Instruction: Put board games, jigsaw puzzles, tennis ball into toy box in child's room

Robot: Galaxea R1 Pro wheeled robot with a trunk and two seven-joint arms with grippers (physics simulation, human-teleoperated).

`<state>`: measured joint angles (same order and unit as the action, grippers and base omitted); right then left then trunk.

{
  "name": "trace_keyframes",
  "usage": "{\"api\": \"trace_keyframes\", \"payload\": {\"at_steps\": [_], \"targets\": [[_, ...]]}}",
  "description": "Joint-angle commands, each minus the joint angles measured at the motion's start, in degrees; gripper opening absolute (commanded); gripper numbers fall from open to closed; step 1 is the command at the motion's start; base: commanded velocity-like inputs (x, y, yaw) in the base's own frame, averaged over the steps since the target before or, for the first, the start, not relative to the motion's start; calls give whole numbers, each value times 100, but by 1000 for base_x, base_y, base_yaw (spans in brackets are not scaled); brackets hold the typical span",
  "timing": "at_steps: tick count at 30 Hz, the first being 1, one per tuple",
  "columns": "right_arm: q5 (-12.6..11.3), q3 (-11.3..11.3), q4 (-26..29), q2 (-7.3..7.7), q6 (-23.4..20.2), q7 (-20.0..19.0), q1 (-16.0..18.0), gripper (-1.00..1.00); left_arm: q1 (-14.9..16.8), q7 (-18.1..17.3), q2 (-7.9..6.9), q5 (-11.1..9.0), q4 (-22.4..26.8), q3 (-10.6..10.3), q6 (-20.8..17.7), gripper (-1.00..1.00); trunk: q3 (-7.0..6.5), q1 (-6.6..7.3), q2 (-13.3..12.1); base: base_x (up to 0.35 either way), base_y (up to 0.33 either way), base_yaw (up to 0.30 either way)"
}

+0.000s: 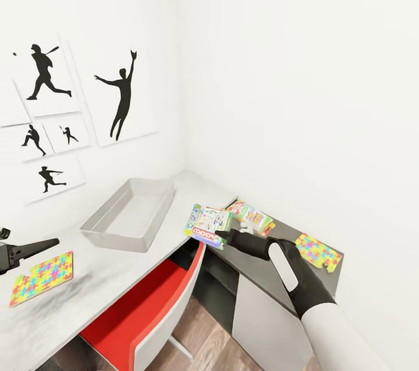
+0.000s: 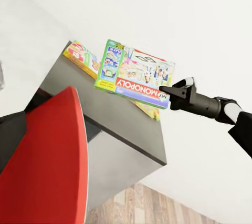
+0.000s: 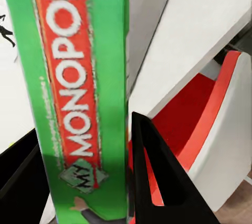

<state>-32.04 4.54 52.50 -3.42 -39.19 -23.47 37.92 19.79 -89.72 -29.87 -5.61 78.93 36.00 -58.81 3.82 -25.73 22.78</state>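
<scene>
My right gripper [image 1: 222, 235] is shut on a green MONOPOLY board game [image 1: 208, 225], holding it in the air at the desk's inner corner, between the toy box [image 1: 131, 214] and the dark top. In the right wrist view the box [image 3: 79, 92] fills the space between the black fingers [image 3: 155, 182]. The left wrist view shows the same box [image 2: 134, 74] and the right gripper [image 2: 169, 91]. Another board game [image 1: 251, 217] lies on the dark top. One jigsaw puzzle [image 1: 42, 277] lies by my left gripper [image 1: 51, 243], another [image 1: 317, 252] on the dark top. The tennis ball and bed are out of view.
The L-shaped table [image 1: 192, 188] fits into the room's corner, with white walls behind both tops. A red chair [image 1: 145, 313] is pushed under it just below the held box. Black sports prints [image 1: 119, 95] hang on the left wall. Wood floor [image 1: 203, 342] shows beneath.
</scene>
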Motion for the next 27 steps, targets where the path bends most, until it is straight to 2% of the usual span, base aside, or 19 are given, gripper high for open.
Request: {"api": "trace_keyframes", "payload": {"at_steps": [1, 7, 16, 27], "targets": [[-40, -6, 5, -1, -34, -4, 5, -100, 7, -28, -1, 12, 0, 0, -61, 100, 13, -5, 14, 128, -4, 293], [-40, -5, 5, -1, -30, -2, 5, -100, 7, -28, -1, 15, 0, 3, -61, 100, 13, -5, 14, 129, 23, 293], [-40, -5, 5, -1, -30, 0, 5, -100, 8, -28, -1, 16, 0, 0, -61, 100, 13, -5, 14, 232, 136, 293], [-40, -3, 5, -1, -28, 0, 5, -100, 8, -28, -1, 10, 0, -3, -61, 100, 13, -5, 14, 213, 10, 293]]}}
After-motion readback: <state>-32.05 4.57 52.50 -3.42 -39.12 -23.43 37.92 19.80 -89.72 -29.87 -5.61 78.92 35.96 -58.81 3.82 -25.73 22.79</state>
